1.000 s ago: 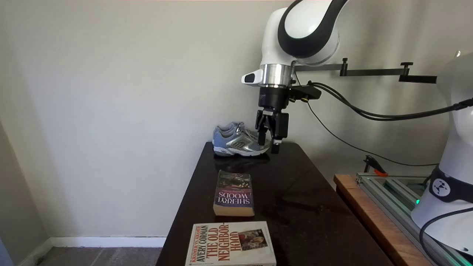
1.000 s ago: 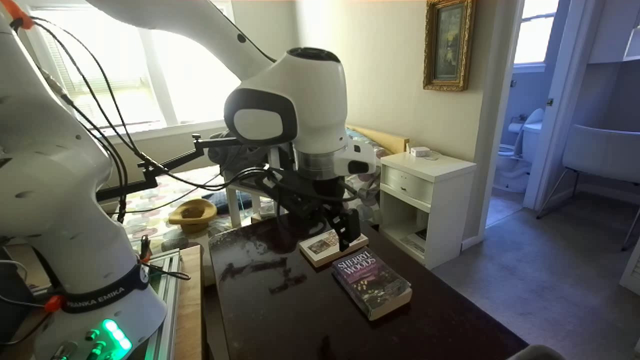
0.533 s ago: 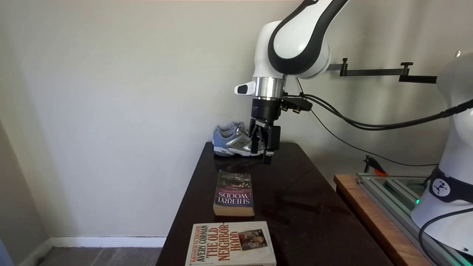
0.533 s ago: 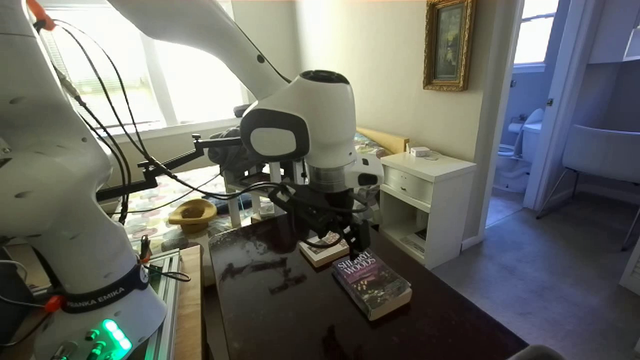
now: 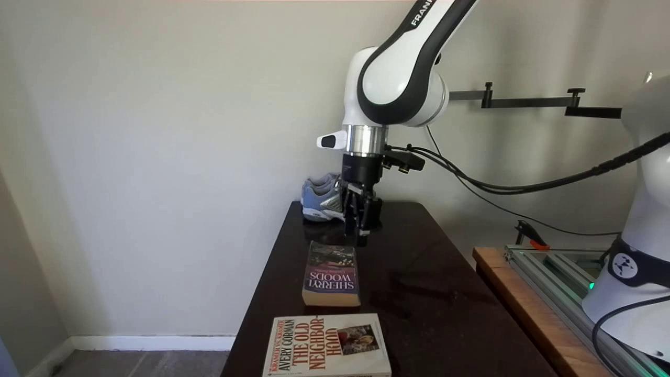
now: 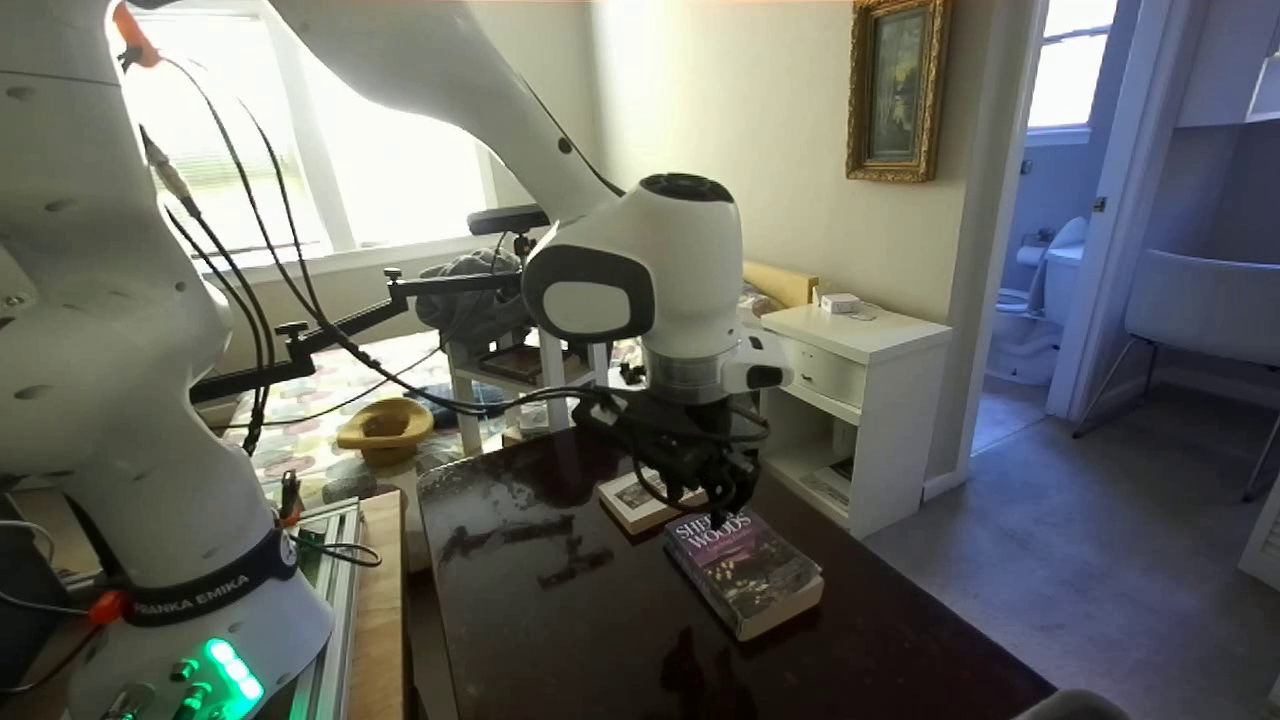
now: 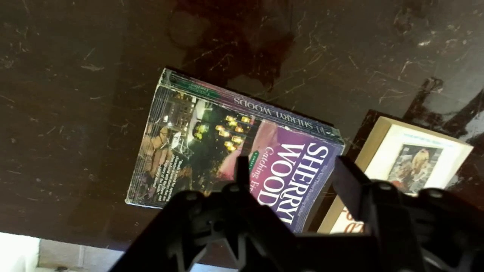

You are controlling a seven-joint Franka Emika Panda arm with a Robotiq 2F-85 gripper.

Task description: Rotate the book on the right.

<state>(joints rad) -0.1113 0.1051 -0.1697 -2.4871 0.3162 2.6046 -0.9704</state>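
On the dark table, the Sherryl Woods paperback lies flat, cover up, just beside Avery Corman's The Old Neighborhood (the larger, cream-covered volume). The gripper now hangs lower and nearer to the paperback than a second ago, spread and holding nothing; in the wrist view it frames part of the cover lettering. The paperback itself is unmoved, so this reads as the approach: a further descent, some hold on the book, and the turn itself probably remain.

White, black-trimmed arm (dark cables), fingers seemingly black.
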